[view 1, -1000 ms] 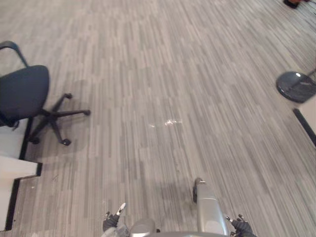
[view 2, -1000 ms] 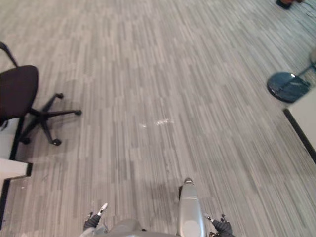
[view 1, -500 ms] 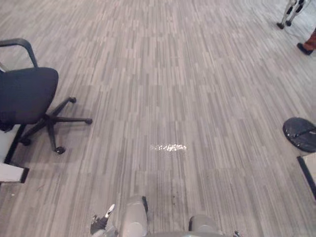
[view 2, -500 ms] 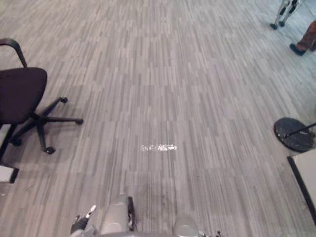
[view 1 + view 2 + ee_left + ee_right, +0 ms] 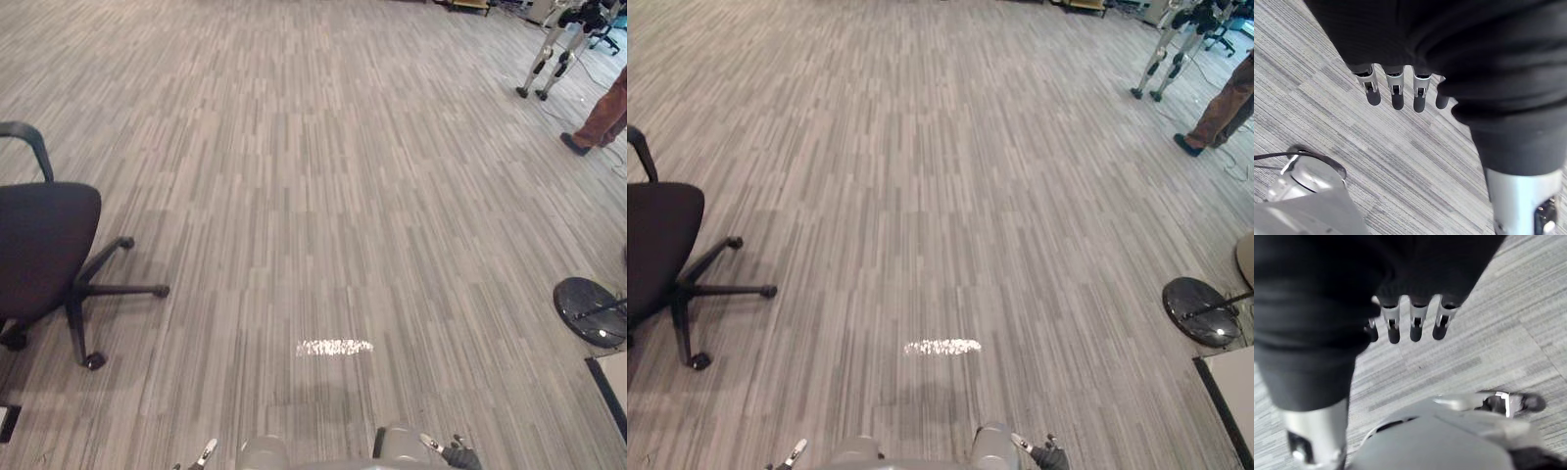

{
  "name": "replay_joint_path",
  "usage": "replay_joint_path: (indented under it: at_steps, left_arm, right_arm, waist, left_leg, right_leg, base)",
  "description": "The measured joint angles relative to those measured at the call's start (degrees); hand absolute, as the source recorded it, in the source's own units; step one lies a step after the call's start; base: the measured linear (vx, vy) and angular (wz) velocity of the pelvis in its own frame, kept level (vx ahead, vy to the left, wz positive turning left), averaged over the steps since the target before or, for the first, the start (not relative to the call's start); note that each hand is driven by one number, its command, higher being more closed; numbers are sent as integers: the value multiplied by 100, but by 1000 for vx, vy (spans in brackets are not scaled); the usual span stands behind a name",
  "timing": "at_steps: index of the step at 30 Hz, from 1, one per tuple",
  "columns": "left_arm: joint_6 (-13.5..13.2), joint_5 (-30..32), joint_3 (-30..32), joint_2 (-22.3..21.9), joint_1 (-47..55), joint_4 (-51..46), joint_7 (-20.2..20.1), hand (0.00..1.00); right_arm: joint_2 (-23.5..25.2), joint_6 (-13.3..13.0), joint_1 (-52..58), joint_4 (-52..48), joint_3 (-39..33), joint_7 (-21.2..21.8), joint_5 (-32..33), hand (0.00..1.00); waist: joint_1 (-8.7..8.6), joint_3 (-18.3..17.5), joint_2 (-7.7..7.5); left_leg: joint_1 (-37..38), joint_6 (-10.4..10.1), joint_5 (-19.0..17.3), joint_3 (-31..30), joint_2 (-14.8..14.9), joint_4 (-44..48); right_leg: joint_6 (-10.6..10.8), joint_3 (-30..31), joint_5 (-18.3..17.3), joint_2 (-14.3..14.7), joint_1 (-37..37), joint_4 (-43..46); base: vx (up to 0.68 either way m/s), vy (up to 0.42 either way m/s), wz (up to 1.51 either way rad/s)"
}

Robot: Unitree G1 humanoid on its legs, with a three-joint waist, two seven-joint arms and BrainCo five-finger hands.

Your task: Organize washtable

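L hand (image 5: 1396,94) & R hand (image 5: 1415,327) hang relaxed, fingers straight, holding nothing. Can't tell where washtable is. Risk: office chair (image 5: 44,257) at 9 o'clock, round black base (image 5: 592,310) at 3; sideways drift while walking could clip either.

Grey floor (image 5: 313,176) streaked in narrow bands of pale and darker grey, with one bright white patch (image 5: 335,347) low at centre. At the left edge, a black office chair (image 5: 44,255); at the right edge, a glossy black round base (image 5: 591,310). Upper right — a person's rust-brown trouser leg (image 5: 602,110). Left hand (image 5: 1397,95) and right hand (image 5: 1415,328): silver fingers, dark tips, black ribbed covers.
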Motion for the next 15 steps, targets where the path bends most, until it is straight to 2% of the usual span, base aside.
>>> replay_joint_path:
  at_steps: [1, 2, 3, 4, 5, 7, 8, 9, 10, 11, 12, 13, 14, 15]
  left_arm:
    - [-3, 3, 9, -19, -18, 26, 1, 0]
    - [-8, 33, 57, -46, -86, 48, 2, 0]
    - [3, 55, 60, -46, -103, 49, 2, 0]
    - [13, 92, 99, -33, -130, 58, -1, 0]
    - [33, 129, 110, -157, -202, 120, 0, 0]
    - [24, 213, 100, -340, -275, 178, 0, 0]
    - [29, 236, 89, -345, -316, 188, 3, 0]
    - [27, 248, 48, -319, -356, 174, 1, 0]
    - [25, 258, 44, -299, -363, 167, -1, 0]
    - [14, 311, 46, -217, -364, 158, -6, 0]
    - [14, 348, 46, -195, -356, 159, -4, 0]
    - [26, 384, 86, -162, -343, 168, 1, 0]
    - [34, 414, 165, -148, -299, 180, 2, 0]
    - [39, 418, 174, -148, -290, 185, 6, 0]
  right_arm:
    - [3, 9, 33, -61, -3, -2, 3, 0]
    - [35, 1, 81, -146, -24, -3, 11, 0]
    - [68, 17, 138, -174, -8, -3, 9, 0]
    - [151, 46, 267, -240, -9, 3, 23, 0]
    - [78, 57, 283, -235, -21, -4, 9, 0]
    - [-32, 79, 210, -236, 7, 4, 0, 0]
    - [2, 79, 216, -236, -34, -8, 5, 0]
    - [16, 94, 256, -258, -58, -4, 5, 0]
    - [21, 102, 285, -254, -55, -2, 5, 0]
    - [39, 136, 303, -187, -49, 32, 2, 0]
    - [55, 135, 303, -133, -52, 52, 2, 0]
    - [74, 139, 307, -21, -133, 98, 1, 0]
    - [79, 173, 302, 21, -144, 135, -6, 0]
    - [76, 183, 311, 26, -142, 146, -12, 0]
  waist:
    - [-27, 3, 39]
    - [-118, 9, 50]
    - [-115, -10, -5]
    - [-123, -24, -61]
    - [-102, 8, 119]
    - [-111, 20, 221]
    - [-131, 28, 240]
    - [-134, 44, 154]
    - [-133, 36, 109]
    - [-134, 48, -35]
    - [-144, 52, -50]
    - [-240, 50, -68]
    - [-270, 47, -79]
    - [-268, 61, -51]
  left_leg:
    - [65, -20, 11, -35, 35, -46]
    - [148, -32, 14, -91, 71, -5]
    - [234, -101, -20, -106, 68, 86]
    - [307, -355, -129, -191, 122, 356]
    - [302, -418, -174, -221, 293, 541]
    - [345, -386, -167, -172, 234, 268]
    - [406, -373, 35, -66, 132, 90]
    - [495, -476, 145, -4, 66, 71]
    - [499, -484, 162, -27, 13, 107]
    - [468, -533, 190, -65, -25, 306]
    - [427, -552, 200, -102, -14, 468]
    - [254, -718, 290, -266, 24, 981]
    - [31, -997, 451, -361, 122, 1525]
    - [-123, -1162, 593, -379, 206, 1888]
  right_leg:
    - [-25, -14, 16, 32, -76, -388]
    - [-109, 22, 155, 4, -171, -1250]
    - [-271, 49, 620, 3, -123, -2086]
    - [90, 71, 1684, 1, 179, -2741]
    - [-5, -55, 1639, 143, 243, -2678]
    - [-134, -124, 1427, 128, 281, -2399]
    - [-144, -210, 1293, 97, 278, -2201]
    - [-137, -258, 1023, -32, 277, -1927]
    - [-123, -272, 893, -110, 271, -1812]
    - [-33, -286, 562, -274, 234, -1558]
    - [-12, -319, 485, -299, 254, -1495]
    - [44, -443, 322, -298, 350, -1470]
    - [8, -498, 218, -273, 432, -1438]
    - [-29, -511, 164, -224, 477, -1414]
  base:
    - [383, -202, 37]
    - [323, -192, 36]
    - [510, -346, 53]
    - [352, -251, 33]
    - [479, -251, 25]
    - [299, -121, 2]
    - [154, -113, 10]
    - [128, -141, 16]
    - [165, -186, 19]
    - [137, -171, 18]
    - [155, -149, 29]
    - [158, -154, 23]
    - [167, -151, 15]
    - [164, -153, -17]
